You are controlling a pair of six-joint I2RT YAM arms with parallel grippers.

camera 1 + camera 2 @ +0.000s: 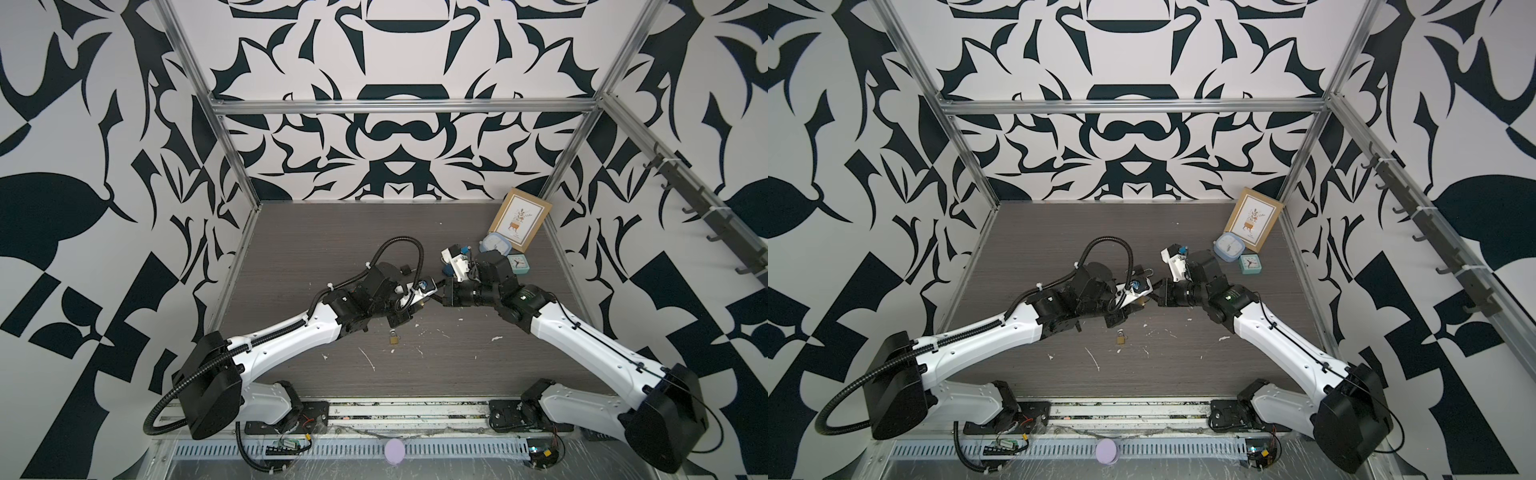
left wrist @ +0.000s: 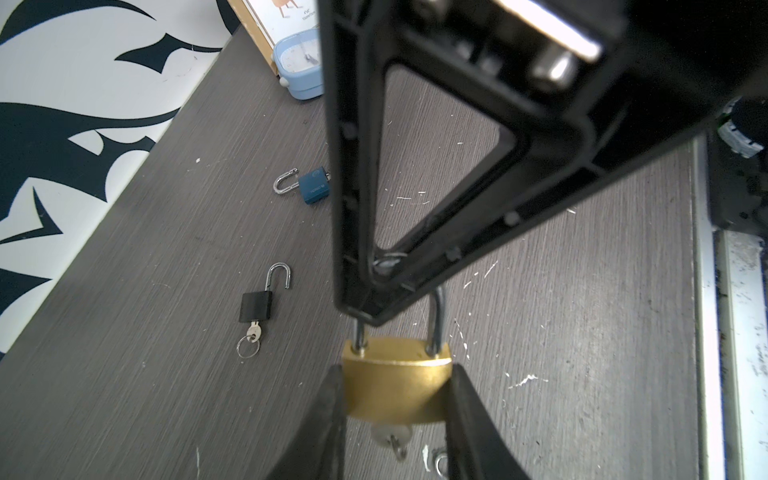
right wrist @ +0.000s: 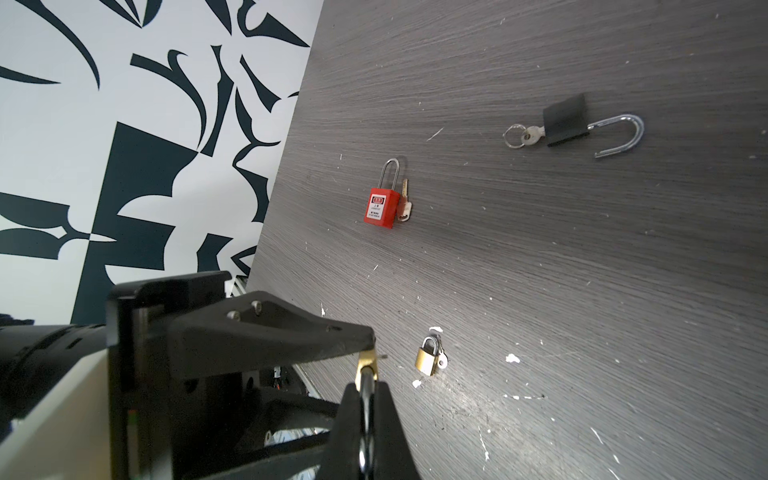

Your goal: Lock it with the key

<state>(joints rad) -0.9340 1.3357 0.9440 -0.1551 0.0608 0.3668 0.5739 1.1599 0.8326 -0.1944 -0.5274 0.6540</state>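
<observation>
While held above the table (image 2: 166,270), the brass padlock (image 2: 395,395) may slip.
Its body is pinched by the left gripper (image 2: 397,376), its shackle (image 2: 436,320) by the right gripper (image 2: 368,311); skewed pushing could twist it free, key (image 2: 390,434) in its base.

A brass padlock (image 2: 397,390) with its key (image 2: 392,434) in the keyhole, held in the air over the middle of the bench.
The small gold-coloured body is clamped by its two sides in the left gripper (image 2: 395,370). Both legs of the steel shackle (image 2: 435,320) meet the top of the body, and its bend is pinched in the right gripper (image 3: 366,388). The silver key sticks out of the base, a wire ring through its head.
</observation>
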